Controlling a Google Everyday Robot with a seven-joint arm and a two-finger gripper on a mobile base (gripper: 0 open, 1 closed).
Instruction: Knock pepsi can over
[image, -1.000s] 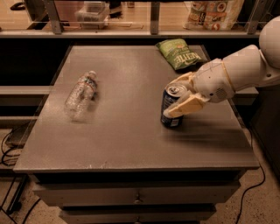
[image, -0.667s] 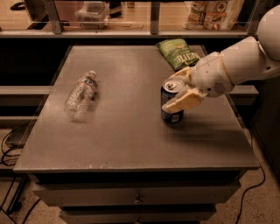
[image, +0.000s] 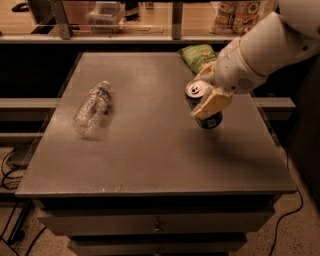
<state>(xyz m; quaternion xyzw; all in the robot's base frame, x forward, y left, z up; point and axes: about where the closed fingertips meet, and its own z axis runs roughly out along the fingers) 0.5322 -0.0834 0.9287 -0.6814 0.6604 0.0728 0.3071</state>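
The pepsi can (image: 206, 118) is dark blue with a silver top and pull tab. It is at the right middle of the grey table (image: 150, 150), tilted with its top leaning to the left and toward me. My gripper (image: 204, 94) comes in from the upper right on a white arm (image: 260, 50) and is closed around the can's upper body. One tan finger (image: 214, 103) crosses the front of the can; the other is behind it. The can's base is at or just above the tabletop; I cannot tell which.
A clear plastic bottle (image: 93, 106) lies on its side at the table's left. A green chip bag (image: 198, 56) lies at the back right, just behind the gripper. Shelves with items stand beyond the far edge. Drawers sit under the front edge.
The gripper has moved up and slightly right with the can in it. The can has gone from nearly upright to clearly tilted. The bottle and chip bag have not moved.
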